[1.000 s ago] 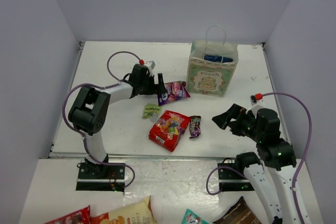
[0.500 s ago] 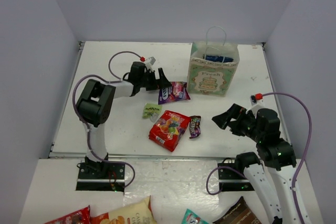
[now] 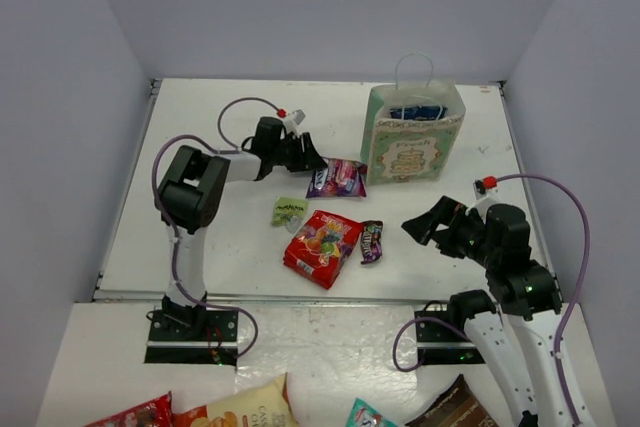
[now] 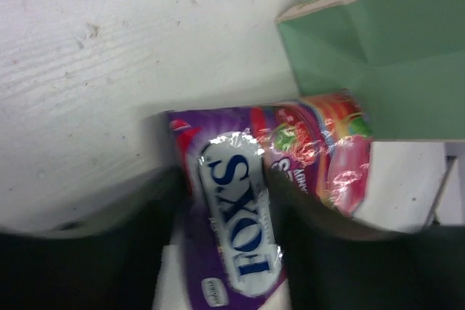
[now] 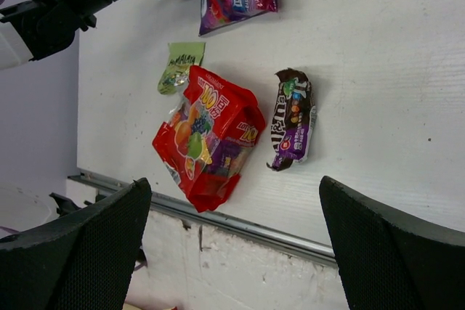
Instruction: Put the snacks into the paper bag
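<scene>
Lifting the purple candy pack [image 3: 337,178], beside the paper bag [image 3: 412,147] near the table's [image 3: 200,227] far edge, we must clear the bag's top; whether the left pincer [image 4: 225,201] grips it we cannot tell; right pincer [image 3: 425,223] gapes

The purple foil candy pack [image 3: 336,178], between the left gripper's closing fingers, butts against the foot of the cream paper bag with the mint-green panel [image 3: 412,142], leaving no gap there. The bag's mouth is reachable from above, past thin white loop handles [image 3: 414,65] and a blue packet [image 3: 415,111] inside. Bare white worktop [image 3: 395,249] lies between the dark brown candy packet [image 3: 371,241] and the wide-spread right gripper [image 3: 421,222].
</scene>
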`<state>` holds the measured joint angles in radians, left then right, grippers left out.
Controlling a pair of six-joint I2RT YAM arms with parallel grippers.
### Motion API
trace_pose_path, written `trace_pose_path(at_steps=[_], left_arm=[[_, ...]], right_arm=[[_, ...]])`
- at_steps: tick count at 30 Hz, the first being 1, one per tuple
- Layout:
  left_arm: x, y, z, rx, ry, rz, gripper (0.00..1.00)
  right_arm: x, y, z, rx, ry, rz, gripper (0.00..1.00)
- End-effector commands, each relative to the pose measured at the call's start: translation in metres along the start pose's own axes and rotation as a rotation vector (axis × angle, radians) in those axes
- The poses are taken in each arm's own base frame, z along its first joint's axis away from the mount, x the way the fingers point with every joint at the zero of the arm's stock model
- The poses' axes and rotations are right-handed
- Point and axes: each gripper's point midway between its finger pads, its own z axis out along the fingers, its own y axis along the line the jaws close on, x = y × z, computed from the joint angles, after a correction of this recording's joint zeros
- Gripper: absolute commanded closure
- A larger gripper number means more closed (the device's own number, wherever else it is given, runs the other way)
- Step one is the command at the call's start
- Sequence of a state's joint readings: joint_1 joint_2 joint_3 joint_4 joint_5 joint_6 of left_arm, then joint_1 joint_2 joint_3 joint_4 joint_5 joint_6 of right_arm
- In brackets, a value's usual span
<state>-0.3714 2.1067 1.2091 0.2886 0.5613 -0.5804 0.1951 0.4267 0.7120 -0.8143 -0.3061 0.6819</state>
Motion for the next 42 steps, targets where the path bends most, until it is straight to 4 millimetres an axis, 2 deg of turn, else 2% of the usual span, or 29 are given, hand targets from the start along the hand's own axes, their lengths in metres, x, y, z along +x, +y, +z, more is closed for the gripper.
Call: trace_pose_path(at_steps=[1, 3, 4, 5, 11, 13, 22, 24, 27, 29, 30, 39, 42], left_arm=[[0.079, 0.035, 0.004, -0.097, 0.239, -0.103, 0.6], [0.08, 0.035, 0.004, -0.095, 0.243, -0.1, 0.8], [0.081, 0.035, 0.004, -0.094, 0.247, -0.094, 0.95], [0.081, 0.035, 0.004, -0.091, 0.249, -0.092, 1.0], [0.071, 0.023, -0.003, -0.035, 0.228, -0.096, 1.0], [0.057, 0.015, -0.009, 0.005, 0.187, -0.11, 1.0], [0.03, -0.033, -0.044, 0.179, 0.146, -0.11, 1.0], [0.027, -0.046, -0.054, 0.223, 0.138, -0.127, 1.0], [0.005, -0.066, -0.07, 0.31, 0.076, -0.125, 1.0], [-0.002, -0.078, -0.079, 0.36, 0.066, -0.131, 1.0], [-0.013, -0.09, -0.086, 0.397, 0.041, -0.127, 1.0], [-0.058, -0.156, -0.128, 0.555, -0.031, -0.087, 1.0], [-0.079, -0.181, -0.145, 0.604, -0.077, -0.034, 1.0]], right_arm=[[-0.004, 0.006, 0.002, -0.03, -0.008, 0.004, 0.03], [-0.004, 0.007, 0.001, -0.032, -0.008, 0.003, 0.03], [-0.004, 0.007, 0.001, -0.031, -0.007, 0.004, 0.03], [-0.004, 0.008, 0.0, -0.033, -0.011, 0.002, 0.03], [-0.004, 0.007, 0.0, -0.032, -0.008, 0.005, 0.03], [-0.003, 0.007, 0.0, -0.032, -0.008, 0.005, 0.03], [0.008, -0.002, 0.012, -0.03, 0.028, 0.029, 0.03], [0.007, -0.001, 0.012, -0.036, 0.024, 0.031, 0.03], [0.008, 0.0, 0.011, -0.04, 0.025, 0.03, 0.03], [0.008, 0.0, 0.01, -0.039, 0.026, 0.029, 0.03], [0.008, 0.0, 0.01, -0.04, 0.023, 0.026, 0.03], [0.013, -0.006, 0.015, -0.035, 0.033, 0.031, 0.03], [0.012, -0.004, 0.014, -0.041, 0.029, 0.033, 0.03]])
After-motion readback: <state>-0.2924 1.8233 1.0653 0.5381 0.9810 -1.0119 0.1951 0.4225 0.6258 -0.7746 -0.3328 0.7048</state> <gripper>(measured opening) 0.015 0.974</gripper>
